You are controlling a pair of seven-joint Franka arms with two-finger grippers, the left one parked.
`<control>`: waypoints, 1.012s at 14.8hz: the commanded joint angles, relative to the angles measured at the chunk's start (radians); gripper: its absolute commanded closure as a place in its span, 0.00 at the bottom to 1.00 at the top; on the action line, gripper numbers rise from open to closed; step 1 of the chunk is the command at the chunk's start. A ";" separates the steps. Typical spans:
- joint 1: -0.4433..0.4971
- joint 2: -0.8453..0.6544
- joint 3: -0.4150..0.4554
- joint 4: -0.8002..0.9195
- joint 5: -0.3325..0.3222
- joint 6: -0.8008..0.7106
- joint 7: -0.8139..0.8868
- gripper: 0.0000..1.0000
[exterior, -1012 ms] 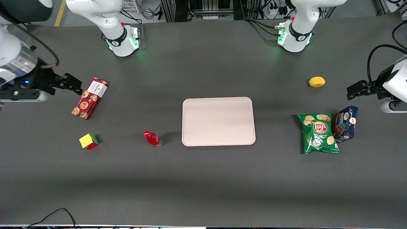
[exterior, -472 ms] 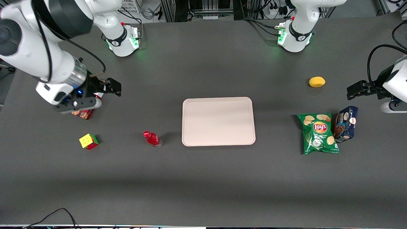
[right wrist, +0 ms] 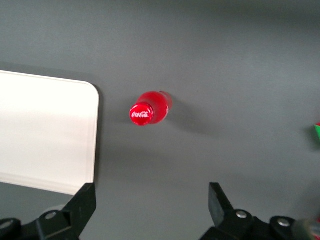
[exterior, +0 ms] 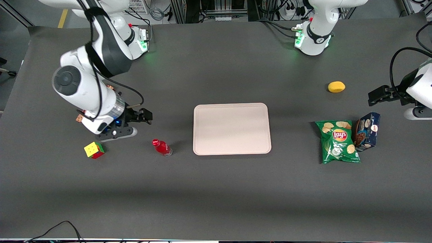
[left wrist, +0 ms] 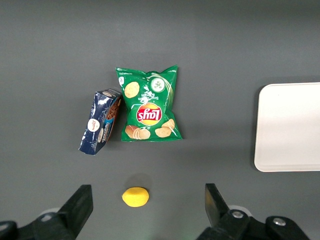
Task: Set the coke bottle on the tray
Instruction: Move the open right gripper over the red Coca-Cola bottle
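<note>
Front view: the coke bottle (exterior: 161, 147) stands upright on the table beside the tray (exterior: 232, 128), toward the working arm's end; the gripper (exterior: 147, 116) hovers near it, farther from the camera

Right wrist view: fingers (right wrist: 83, 205) spread wide, empty; the bottle's cap (right wrist: 140, 115) sits off-centre, so centre over it before descending, then grip the body below the cap

- Coke bottle (exterior: 162, 147) (right wrist: 149, 108): small, red cap and label, upright on the surface, just beside the tray.
- Tray (exterior: 232, 128) (right wrist: 45, 132) (left wrist: 290, 127): flat, pale pinkish-beige, rounded corners.
</note>
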 commanded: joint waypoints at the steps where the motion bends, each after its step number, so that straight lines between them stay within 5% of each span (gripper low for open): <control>1: 0.005 0.044 0.007 -0.050 -0.036 0.110 0.015 0.00; 7: 0.027 0.139 0.034 -0.035 -0.155 0.180 0.159 0.00; 15: 0.024 0.230 0.039 0.003 -0.160 0.256 0.147 0.00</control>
